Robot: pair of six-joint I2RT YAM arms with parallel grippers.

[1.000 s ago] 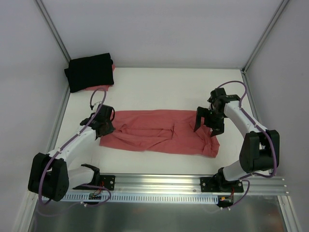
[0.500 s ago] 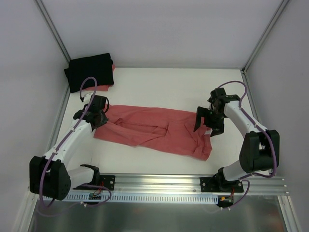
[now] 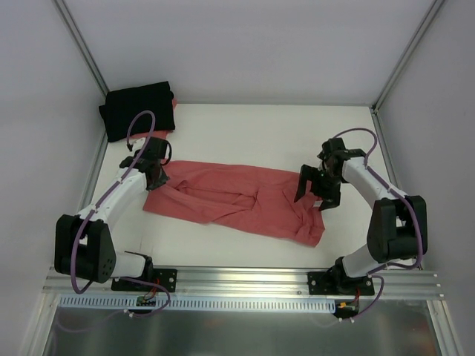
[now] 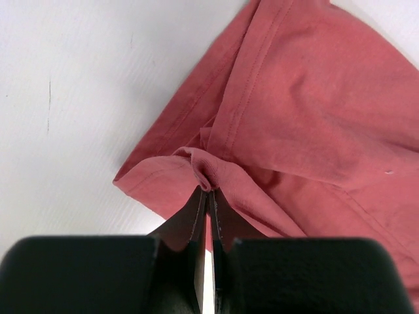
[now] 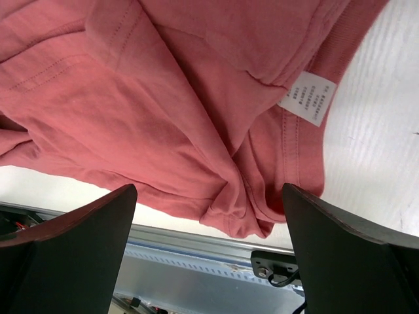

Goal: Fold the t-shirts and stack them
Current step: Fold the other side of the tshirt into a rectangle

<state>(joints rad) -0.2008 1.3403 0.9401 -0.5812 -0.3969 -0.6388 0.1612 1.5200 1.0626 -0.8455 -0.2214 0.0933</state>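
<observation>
The coral-red t-shirt [image 3: 237, 199] lies rumpled across the middle of the table. My left gripper [image 3: 154, 180] is shut on a pinched fold at its left edge; the left wrist view shows the fold [image 4: 206, 171] between the closed fingertips. My right gripper [image 3: 312, 194] is open and empty, held just above the shirt's right end. The right wrist view shows the shirt [image 5: 196, 111] and its white neck label [image 5: 306, 97] below the spread fingers [image 5: 65, 255]. The black t-shirt [image 3: 138, 110] lies folded at the back left corner.
A bit of red cloth [image 3: 151, 134] shows under the black shirt's near edge. Metal frame posts [image 3: 83, 52] rise at the back corners. An aluminium rail [image 3: 245, 280] with the arm bases runs along the near edge.
My left gripper has moved back and slightly left with the shirt's left edge, pulling the left end away from the near edge. My right gripper has barely moved.
</observation>
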